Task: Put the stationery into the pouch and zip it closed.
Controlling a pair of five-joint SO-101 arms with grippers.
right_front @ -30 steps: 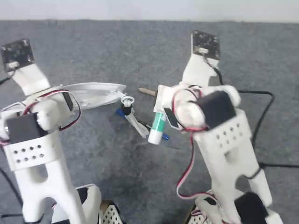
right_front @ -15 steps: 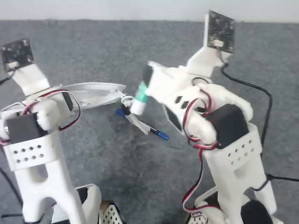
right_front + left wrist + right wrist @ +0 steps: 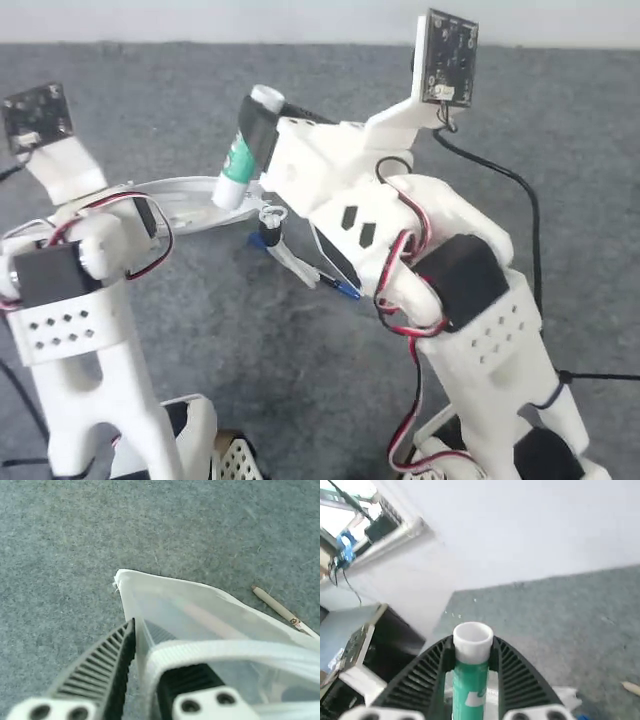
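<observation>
**Spotter A:** Your right claw (image 3: pixel 254 128) is clamped on the green-and-white glue stick (image 3: pixel 234 170). The tube is tilted with a white end up, and its lower end is at the open rim of the pouch (image 3: pixel 190 190).

**Spotter B:** Your left claw (image 3: pixel 140 626) is pinched narrow on the pouch's clear wall. One finger is outside it and the other inside, just under the white zip band.

**Spotter A:** The pouch is held up over the grey worktop (image 3: pixel 200 330), with the left arm at one end of it.

**Spotter B:** You have a blue-tipped pen (image 3: pixel 338 285) on the worktop just beside the pouch's other end, under your right arm.

**Spotter A:** A pencil (image 3: pixel 280 611) lies beyond the pouch, near it but apart.

**Spotter B:** You cannot tell from here whether the glue stick touches the pouch.
</observation>
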